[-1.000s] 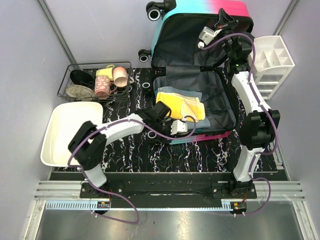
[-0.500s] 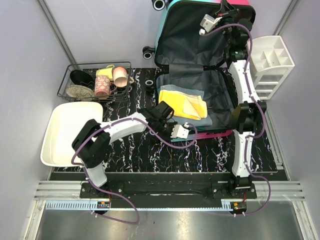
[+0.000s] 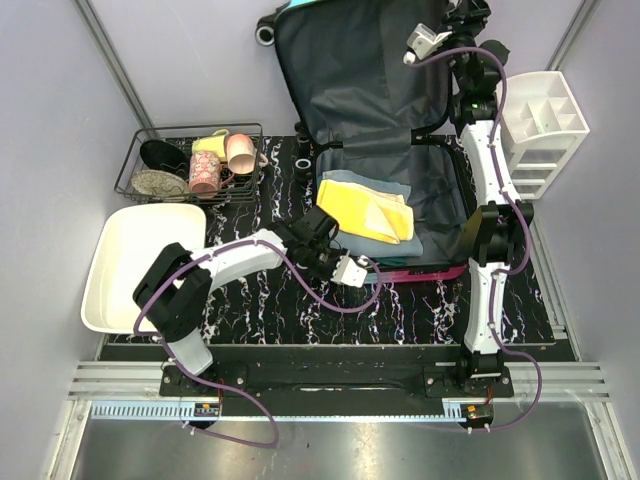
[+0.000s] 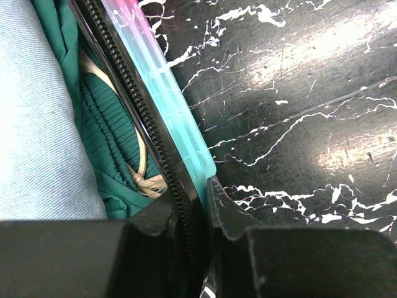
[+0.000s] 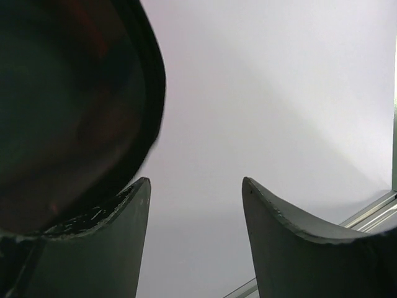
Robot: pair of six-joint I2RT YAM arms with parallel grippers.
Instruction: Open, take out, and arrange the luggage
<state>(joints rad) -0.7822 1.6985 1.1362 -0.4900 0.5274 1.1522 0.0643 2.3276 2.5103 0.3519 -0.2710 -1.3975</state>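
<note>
The luggage (image 3: 350,80) lies open, its dark-lined lid standing back against the rear wall. The lower half holds a yellow cloth (image 3: 365,208) on folded blue denim. My left gripper (image 3: 322,250) is shut on the lower half's near-left rim. In the left wrist view the left gripper (image 4: 201,192) pinches the zipper edge and teal-pink shell (image 4: 167,87), with a green garment (image 4: 111,124) just inside. My right gripper (image 3: 468,12) is high at the lid's top right corner. In the right wrist view the right gripper (image 5: 195,186) is open and holds nothing, the dark lid edge (image 5: 62,93) beside its left finger.
A wire basket (image 3: 135,160) with cups and dishes sits at the left rear. A white tub (image 3: 140,265) lies near the left front. A white drawer organizer (image 3: 545,125) stands right of the luggage, close to the right arm.
The lid has swung up and back until it leans on the wall. My right gripper has opened and let go of it. The left gripper stays on the rim.
</note>
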